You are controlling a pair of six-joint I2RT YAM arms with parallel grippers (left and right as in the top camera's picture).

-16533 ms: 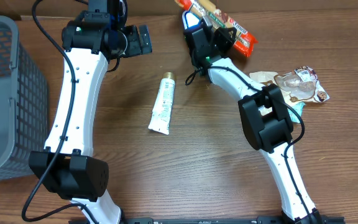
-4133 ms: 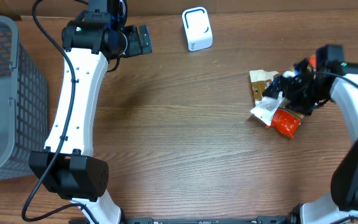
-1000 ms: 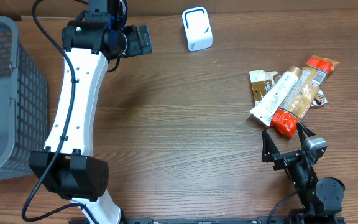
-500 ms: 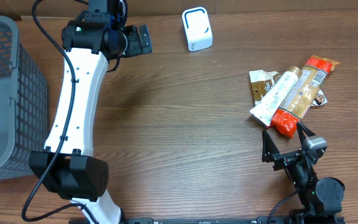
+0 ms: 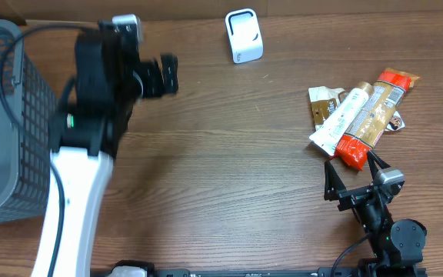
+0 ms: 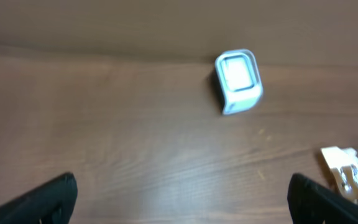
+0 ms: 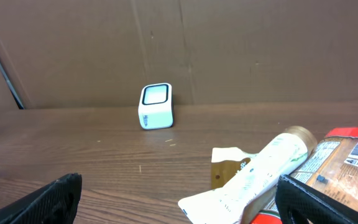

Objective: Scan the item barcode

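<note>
Up at the far edge of the desk (image 5: 221,177), the white scanner (image 5: 244,35), standing alone, dark-rimmed face in plain sight. Off to the right and well apart from it: a white tube (image 5: 343,118) lying slantwise, gold cap toward the far side. Pressed against an orange bar (image 5: 377,115) on its right, partly over a brown packet (image 5: 323,101) on its left. Nothing lifted, all flat on the desk.

Right claw (image 5: 352,178) low at the near right corner, just short of those goods. Released, jaws spread wide, gripping nothing. From its own camera: dark fingers (image 7: 48,199) at the bottom corners, tube (image 7: 253,177) and bar (image 7: 347,155) close ahead. Packet (image 7: 227,163) peeking out behind the tube, scanner (image 7: 156,106) farther back against a cardboard wall (image 7: 229,50).

Left claw (image 5: 160,75) out over the left half of the desk, beside the grey basket (image 5: 6,115), arm smeared with blur. Also released, jaws wide and bare. Through its camera: fingers (image 6: 51,198) at the lower corners, scanner (image 6: 237,81) ahead and to the right. Something pale at the right edge, too blurred to name.
</note>
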